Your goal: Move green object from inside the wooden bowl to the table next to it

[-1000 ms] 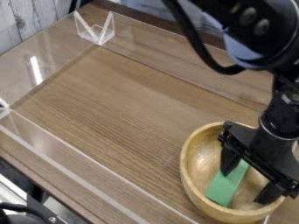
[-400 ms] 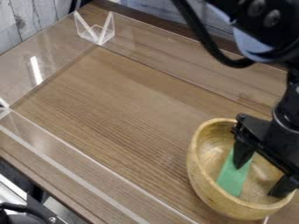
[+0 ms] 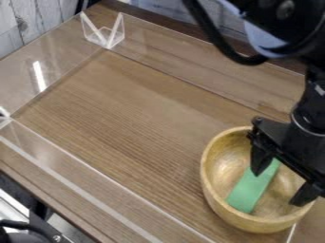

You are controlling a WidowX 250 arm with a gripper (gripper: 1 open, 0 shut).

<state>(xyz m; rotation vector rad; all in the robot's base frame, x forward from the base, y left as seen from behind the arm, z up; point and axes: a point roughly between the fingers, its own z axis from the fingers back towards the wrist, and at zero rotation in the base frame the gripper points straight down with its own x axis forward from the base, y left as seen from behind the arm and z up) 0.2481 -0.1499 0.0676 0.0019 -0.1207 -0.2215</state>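
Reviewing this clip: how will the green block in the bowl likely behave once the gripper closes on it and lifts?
The green block looks stiff and flat-sided, so it should hold shape between the jaws. It leans on the bowl wall, so it may slide. Probably light, being small.

A small clear bracket (image 3: 105,31), V-shaped, is seen standing at the far end, just beyond the far acrylic edge. Whitish planked boards (image 3: 28,21) are visible at upper left behind it. Dark cables (image 3: 28,229) are seen at the lower left corner, below the near edge. Bright glare is noted on the acrylic at left.
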